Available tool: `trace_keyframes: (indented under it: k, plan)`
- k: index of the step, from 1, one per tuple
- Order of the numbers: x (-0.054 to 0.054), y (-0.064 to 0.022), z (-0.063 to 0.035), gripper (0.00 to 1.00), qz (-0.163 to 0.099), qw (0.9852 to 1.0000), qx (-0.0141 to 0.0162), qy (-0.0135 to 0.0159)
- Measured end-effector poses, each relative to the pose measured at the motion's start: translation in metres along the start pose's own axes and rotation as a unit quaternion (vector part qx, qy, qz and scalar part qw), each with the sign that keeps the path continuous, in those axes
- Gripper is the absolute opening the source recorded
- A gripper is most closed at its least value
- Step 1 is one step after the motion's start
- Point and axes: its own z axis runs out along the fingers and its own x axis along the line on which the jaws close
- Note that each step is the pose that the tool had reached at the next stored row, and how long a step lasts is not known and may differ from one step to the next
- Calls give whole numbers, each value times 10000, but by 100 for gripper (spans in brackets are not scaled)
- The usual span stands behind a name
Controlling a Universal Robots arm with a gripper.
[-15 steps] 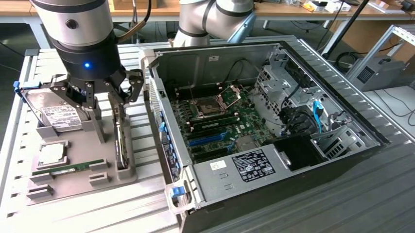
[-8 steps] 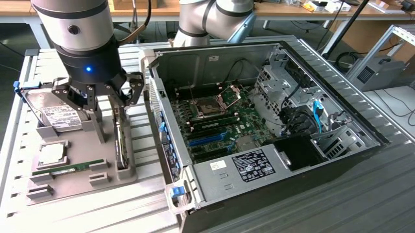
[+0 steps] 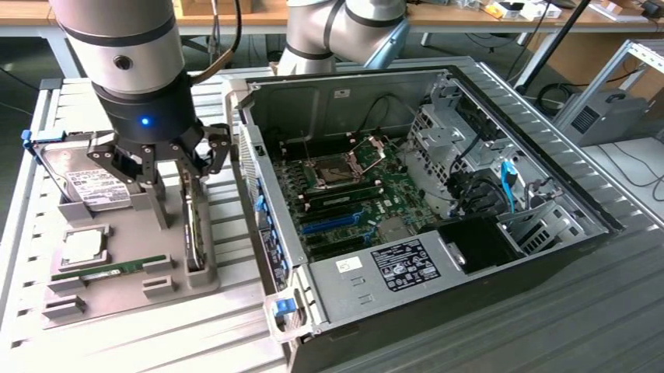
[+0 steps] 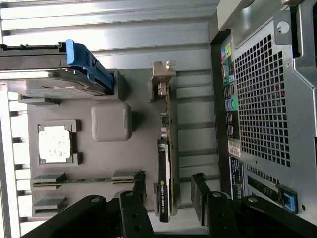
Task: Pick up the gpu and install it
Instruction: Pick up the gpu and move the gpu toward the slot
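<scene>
The gpu (image 3: 192,227) stands on its long edge in a slot of the grey holder tray (image 3: 130,299) at the exterior view's left, its black face to one side. In the wrist view the gpu (image 4: 164,163) runs lengthwise, with its silver bracket (image 4: 162,79) at the far end. My gripper (image 3: 176,167) hangs just above the card. The gripper (image 4: 168,196) is open, one black finger (image 4: 137,191) on each side of the card's near end, with a gap to the card on both sides. Nothing is held.
An open PC case (image 3: 539,256) lies at the exterior view's right with its motherboard (image 3: 347,206) exposed; its perforated rear panel (image 4: 262,99) is close to the card. The holder tray (image 4: 138,99) also carries a hard drive (image 3: 92,185), a processor (image 3: 83,245), a memory stick (image 3: 109,269) and a grey post (image 4: 111,121).
</scene>
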Motion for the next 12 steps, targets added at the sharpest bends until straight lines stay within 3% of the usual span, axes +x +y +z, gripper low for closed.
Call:
trace_keyframes:
  k: [12]
  plan:
    - [4,-8,146,50,0,10000,1,1]
